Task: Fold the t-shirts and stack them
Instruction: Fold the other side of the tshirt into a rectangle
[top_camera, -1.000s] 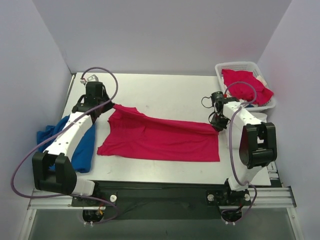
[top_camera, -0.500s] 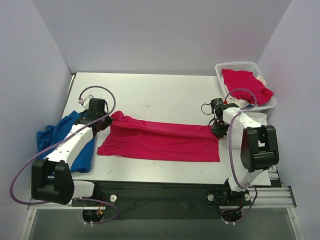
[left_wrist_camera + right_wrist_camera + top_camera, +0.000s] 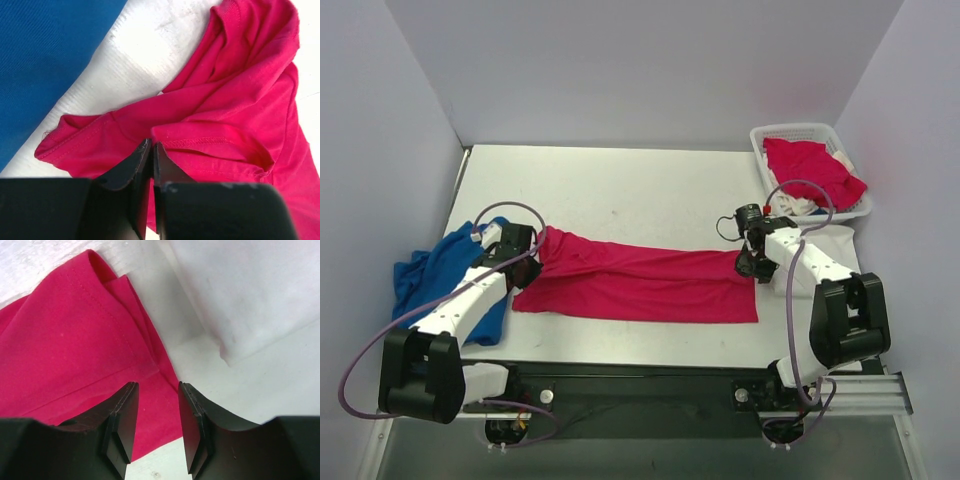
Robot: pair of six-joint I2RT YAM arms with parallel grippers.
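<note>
A pinkish-red t-shirt [image 3: 640, 285] lies folded lengthwise across the table between both arms. My left gripper [image 3: 525, 262] sits at its left end. In the left wrist view the jaws [image 3: 151, 143] stand almost together, pinching the cloth where a stitched hem [image 3: 210, 142] meets their tips. My right gripper [image 3: 748, 262] is at the shirt's right end. In the right wrist view it [image 3: 157, 385] stands open over the shirt's corner [image 3: 75, 340], holding nothing. A white t-shirt [image 3: 835, 243] lies flat under the right arm, and its edge [image 3: 240, 290] shows just beyond the red corner.
A white lattice basket [image 3: 800, 130] at the back right holds more red t-shirts [image 3: 810, 170] and some white cloth. A blue cloth [image 3: 435, 270] lies crumpled under the left arm at the table's left edge, and part of it [image 3: 45, 50] shows in the left wrist view.
Both grippers came toward the near edge, laying the shirt's far edge down over the rest. The right gripper opened and let go of the cloth.
</note>
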